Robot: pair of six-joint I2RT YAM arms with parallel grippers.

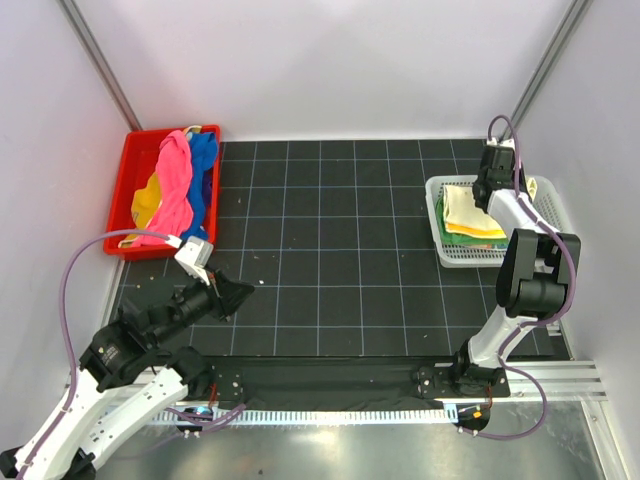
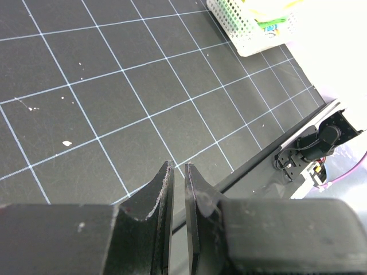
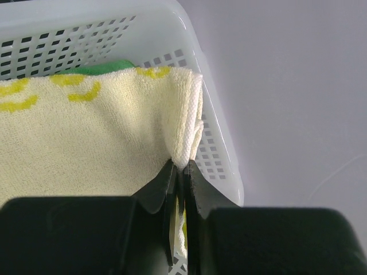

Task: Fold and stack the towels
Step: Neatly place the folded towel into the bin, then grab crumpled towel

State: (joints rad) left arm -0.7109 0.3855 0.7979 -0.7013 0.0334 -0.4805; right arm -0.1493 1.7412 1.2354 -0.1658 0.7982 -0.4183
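The black gridded table stands between white walls, with wide bare grid at its middle. The left tool is almost clenched and holds nothing, over the front left of the table. The right tool is grasping the pale towel at the edge of the white basket. More towels lie in the red bin.

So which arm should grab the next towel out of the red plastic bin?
Left. The left gripper is empty and hovers near the red plastic bin of loose colourful towels. The right gripper is far across the black mat, pinching the cream yellow-printed towel in the white mesh basket.
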